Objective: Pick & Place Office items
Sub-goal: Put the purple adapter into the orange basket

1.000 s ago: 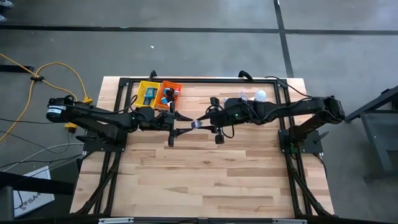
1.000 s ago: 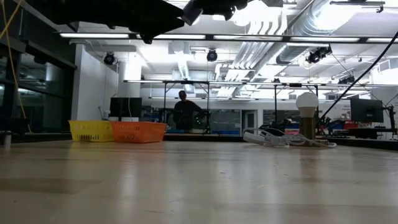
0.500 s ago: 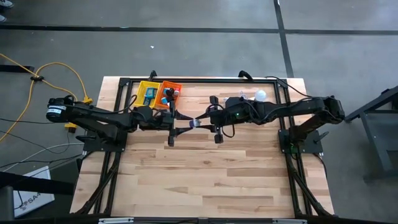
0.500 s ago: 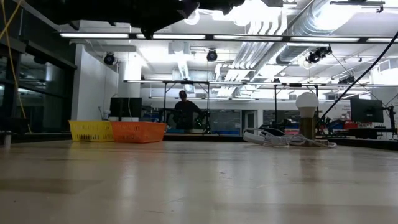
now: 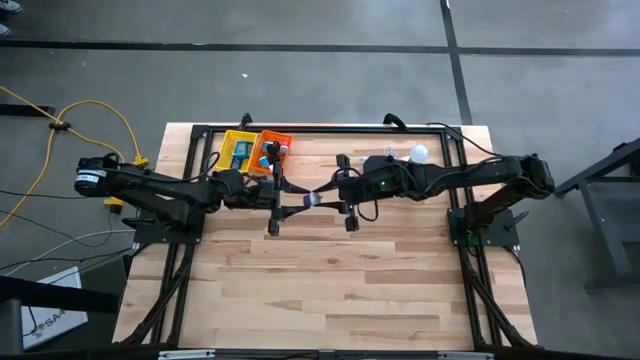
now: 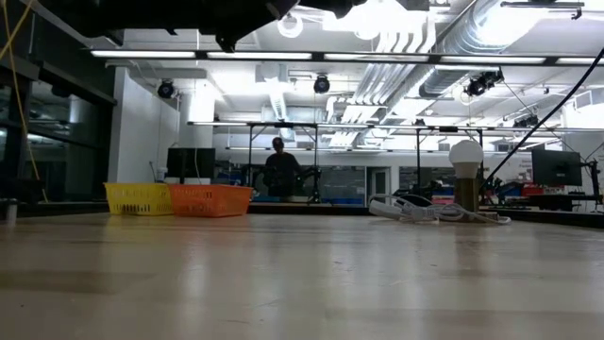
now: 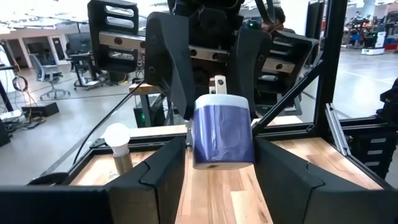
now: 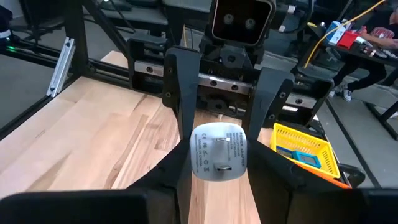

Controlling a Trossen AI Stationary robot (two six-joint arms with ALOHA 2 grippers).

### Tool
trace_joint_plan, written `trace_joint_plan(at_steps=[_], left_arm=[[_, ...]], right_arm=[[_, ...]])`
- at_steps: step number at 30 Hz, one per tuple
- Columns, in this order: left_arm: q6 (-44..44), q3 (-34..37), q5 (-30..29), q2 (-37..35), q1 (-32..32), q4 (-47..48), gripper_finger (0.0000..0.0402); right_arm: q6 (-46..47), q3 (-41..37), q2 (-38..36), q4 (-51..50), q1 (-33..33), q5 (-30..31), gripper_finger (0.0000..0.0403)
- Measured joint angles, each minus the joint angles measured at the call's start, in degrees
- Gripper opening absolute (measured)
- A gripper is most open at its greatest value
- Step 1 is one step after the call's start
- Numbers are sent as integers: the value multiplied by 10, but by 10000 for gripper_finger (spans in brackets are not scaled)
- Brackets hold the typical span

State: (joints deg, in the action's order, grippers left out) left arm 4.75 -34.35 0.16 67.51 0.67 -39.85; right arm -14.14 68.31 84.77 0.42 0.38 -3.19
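Hands meet over the middle of the counter (image 5: 330, 280), a little above centre in the high view. The left hand (image 5: 291, 202) reaches in from the left of the frame and the right hand (image 5: 322, 197) from the right, with a small white and blue-purple plug-like piece (image 5: 315, 198) between them. In the left wrist view that piece (image 7: 222, 132) fills the middle, a blue-purple body with a white cap; it is pinched between the dark fingers (image 7: 166, 59) of the right hand beyond it, which are pressed in on its sides. The left hand's own fingers (image 7: 163, 180) stand on either side of the piece, partly spread; I cannot tell whether they touch it. In the right wrist view the white face of the piece (image 8: 217, 151) shows with small metal prongs.

At the upper left of the counter sit a yellow basket (image 5: 226, 143) and an orange basket (image 5: 286, 137) side by side, touching, with small blue and white office items (image 5: 274, 152) inside. A round white light bulb (image 5: 420, 153) and a white cable (image 5: 388, 156) lie near the counter's upper edge, right of centre. In the low view both baskets stand at the far left and a person (image 6: 280, 174) stands in the room beyond.
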Motion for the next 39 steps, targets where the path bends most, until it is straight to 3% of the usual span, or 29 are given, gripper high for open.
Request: trace_joint_plan(at_steps=[39], left_arm=[[30, 0, 0, 29, 0, -77, 177]], right_arm=[[-9, 0, 0, 28, 0, -12, 116]])
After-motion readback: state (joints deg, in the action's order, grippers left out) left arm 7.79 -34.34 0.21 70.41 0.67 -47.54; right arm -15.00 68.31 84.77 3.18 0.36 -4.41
